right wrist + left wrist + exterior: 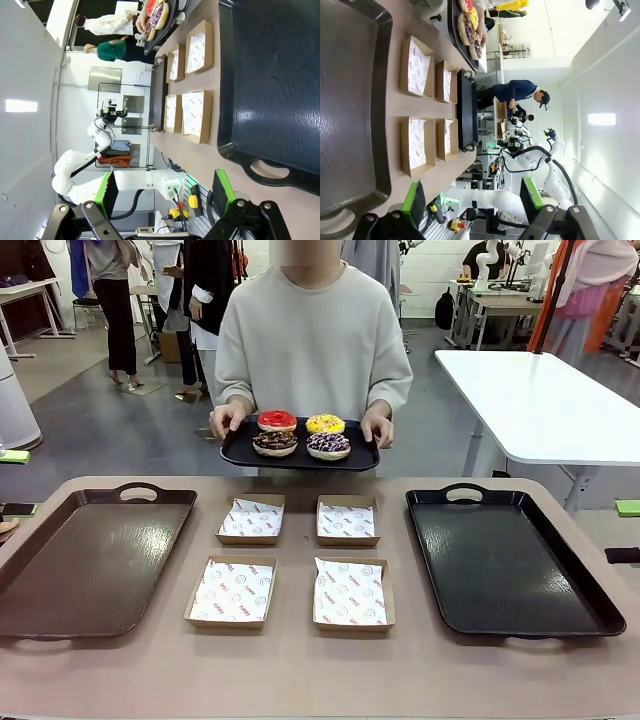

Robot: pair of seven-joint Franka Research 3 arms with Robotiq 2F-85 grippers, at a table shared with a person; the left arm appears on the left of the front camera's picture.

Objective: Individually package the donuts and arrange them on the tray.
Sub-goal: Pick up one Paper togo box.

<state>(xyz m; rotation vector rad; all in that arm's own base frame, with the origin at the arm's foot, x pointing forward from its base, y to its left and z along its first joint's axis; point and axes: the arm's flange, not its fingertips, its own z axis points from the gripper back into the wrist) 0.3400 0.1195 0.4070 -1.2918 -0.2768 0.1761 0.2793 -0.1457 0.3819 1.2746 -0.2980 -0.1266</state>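
Closest to the lens are your own fingers. The left gripper [473, 196] stands released, green pads wide apart with nothing between them. The right gripper [165, 191] is spread the same way, also empty.

Beyond the left jaws a large brown tray [350, 100] lies flat on the table [300, 675], running out past one pad. Past one of the right jaws' pads lies a matching black tray [275, 80], its handle cut-out the nearest part to the fingertips.

Four cardboard boxes [232, 591] lie between the two trays in two rows of two, ahead of both sets of jaws. They are well apart from the pads, open-topped and lined with white printed paper.

The donuts [328, 446] are the farthest things from your fingertips, past the boxes. They sit on a small black serving tray [240, 455], which the person holds off the table at its far side, one hand [228, 418] gripping each end.

On that tray the red donut [277, 420] and yellow donut [325, 424] form the row nearer the person. The chocolate donut [275, 443] and purple donut [328, 447] form the row nearer your jaws.
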